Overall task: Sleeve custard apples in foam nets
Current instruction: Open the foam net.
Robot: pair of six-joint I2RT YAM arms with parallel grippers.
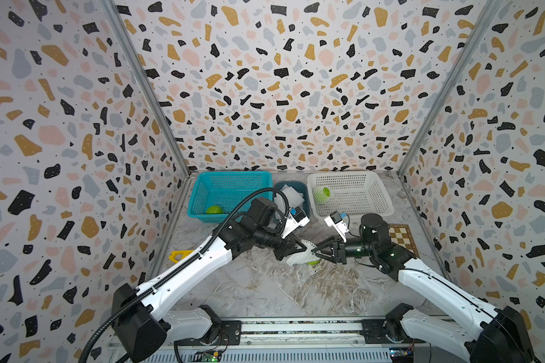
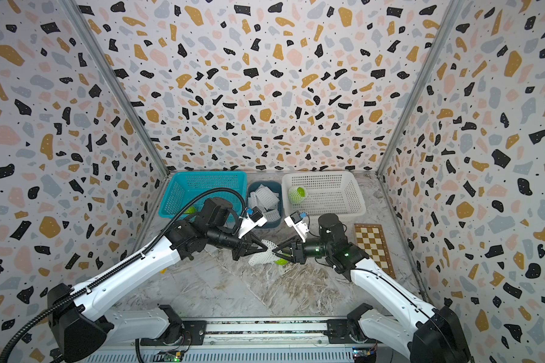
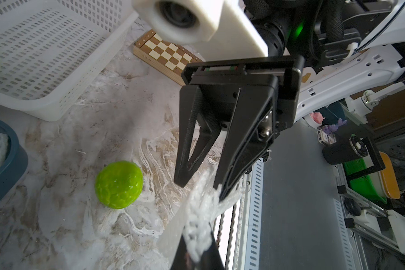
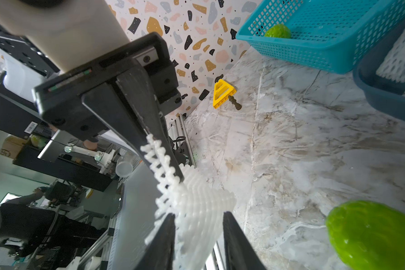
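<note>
arms (image 1: 208, 257) (image 1: 422, 276) meet low; left claw (image 1: 305, 248) pinches foam net (image 1: 299, 259), right claw (image 1: 316, 253) part-open astride it.

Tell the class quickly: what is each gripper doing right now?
Left gripper: closed, pinching the edge of the foam net.
Right gripper: open, jaws apart with the foam net between them.

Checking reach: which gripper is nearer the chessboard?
Right. The right gripper lies between chessboard and net; the left gripper is beyond the net, farther off.
</note>
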